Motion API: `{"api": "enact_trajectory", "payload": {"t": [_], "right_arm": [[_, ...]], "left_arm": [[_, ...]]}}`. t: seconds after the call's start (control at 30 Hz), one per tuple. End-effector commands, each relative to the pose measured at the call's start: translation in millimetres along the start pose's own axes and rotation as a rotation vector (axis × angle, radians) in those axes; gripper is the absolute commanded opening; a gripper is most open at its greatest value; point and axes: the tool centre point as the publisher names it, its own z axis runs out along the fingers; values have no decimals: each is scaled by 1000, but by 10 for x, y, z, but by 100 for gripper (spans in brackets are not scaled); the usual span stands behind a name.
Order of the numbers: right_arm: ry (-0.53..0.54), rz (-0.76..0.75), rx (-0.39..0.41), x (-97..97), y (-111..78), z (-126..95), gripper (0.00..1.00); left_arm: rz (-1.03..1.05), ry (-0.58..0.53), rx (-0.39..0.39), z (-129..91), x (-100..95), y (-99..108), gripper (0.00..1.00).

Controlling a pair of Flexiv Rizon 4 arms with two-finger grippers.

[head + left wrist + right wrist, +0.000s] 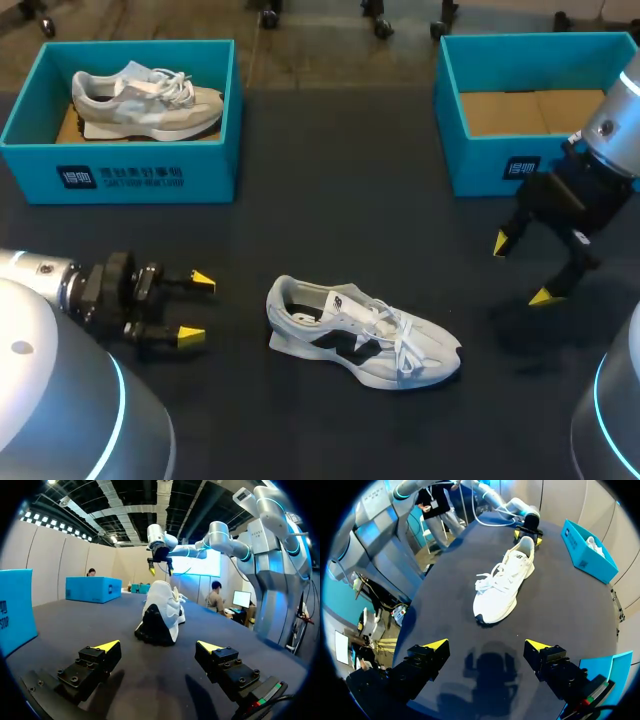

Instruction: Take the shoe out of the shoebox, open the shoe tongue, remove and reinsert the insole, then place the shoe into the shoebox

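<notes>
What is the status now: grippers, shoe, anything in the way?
Left gripper open, empty. Right gripper open, empty, near empty shoebox. Shoe out, upright on table, heel toward left gripper. Nothing between grippers and shoe.

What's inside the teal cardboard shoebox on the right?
The teal cardboard shoebox shows only a bare brown cardboard floor, no shoe. Its near wall hides the floor's front strip, and the right arm covers its right corner.
</notes>
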Motion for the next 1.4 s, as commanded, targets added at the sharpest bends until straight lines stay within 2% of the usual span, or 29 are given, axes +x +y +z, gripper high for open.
{"api": "enact_trajectory", "payload": {"t": [0.03,0.43,0.93,1.4], "right_arm": [[1,0,3,-3,2,8,100],[1,0,3,-3,2,8,100],[1,0,3,-3,2,8,100],[1,0,3,-3,2,8,100]], "left_arm": [[5,-3,-13,112,-25,-30,100],[24,111,-32,380,-249,-47,100],[86,179,-23,566,-255,-76,100],[94,234,-30,887,-157,-87,100]]}}
